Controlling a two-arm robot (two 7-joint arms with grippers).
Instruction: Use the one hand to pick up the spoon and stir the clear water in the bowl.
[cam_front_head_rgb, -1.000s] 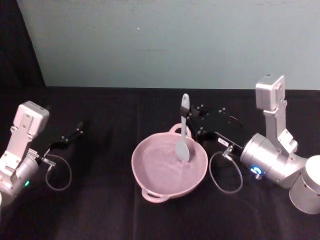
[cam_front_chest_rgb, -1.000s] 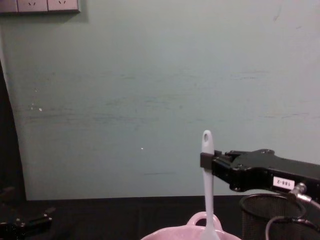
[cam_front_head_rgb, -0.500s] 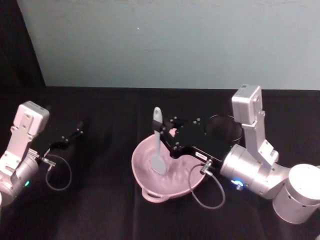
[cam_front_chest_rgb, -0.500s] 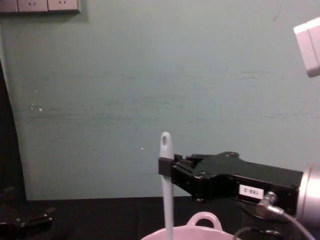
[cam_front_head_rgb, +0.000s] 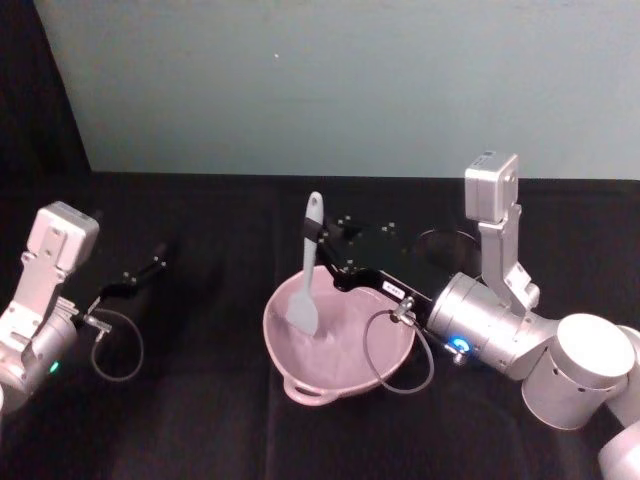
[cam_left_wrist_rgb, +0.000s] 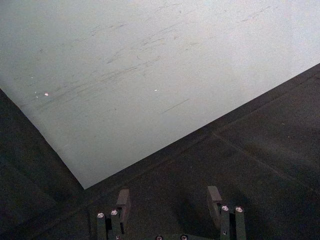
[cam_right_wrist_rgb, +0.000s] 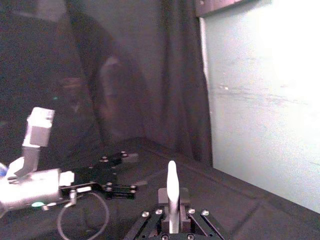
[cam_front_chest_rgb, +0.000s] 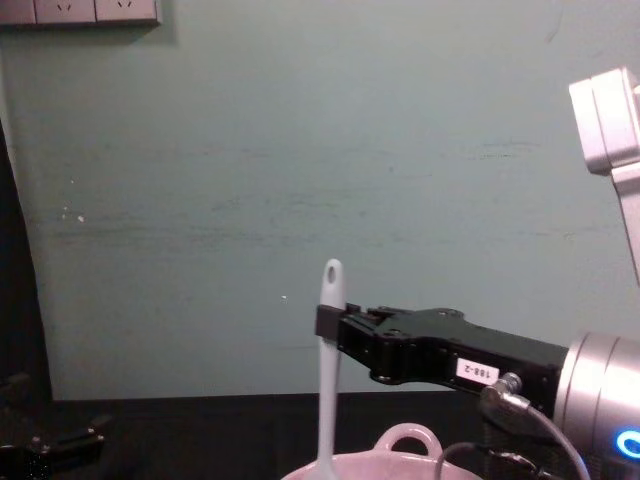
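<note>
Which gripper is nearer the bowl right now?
Right. The right gripper holds the spoon over the bowl, blade down inside it. The left gripper sits well off to the bowl's left, jaws open.

the spoon (cam_front_head_rgb: 308, 272) looks like smooth white plastic, faintly glossy. the bowl (cam_front_head_rgb: 330, 360) is glossy pale pink with a smooth wall. the right gripper (cam_front_head_rgb: 318, 244) is matt black, on a satin silver metal wrist (cam_front_head_rgb: 482, 325). matt black cloth covers the counter (cam_front_head_rgb: 200, 420).

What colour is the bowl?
Pale pink; the bowl, with the spoon in it, shows best in the head view.
</note>
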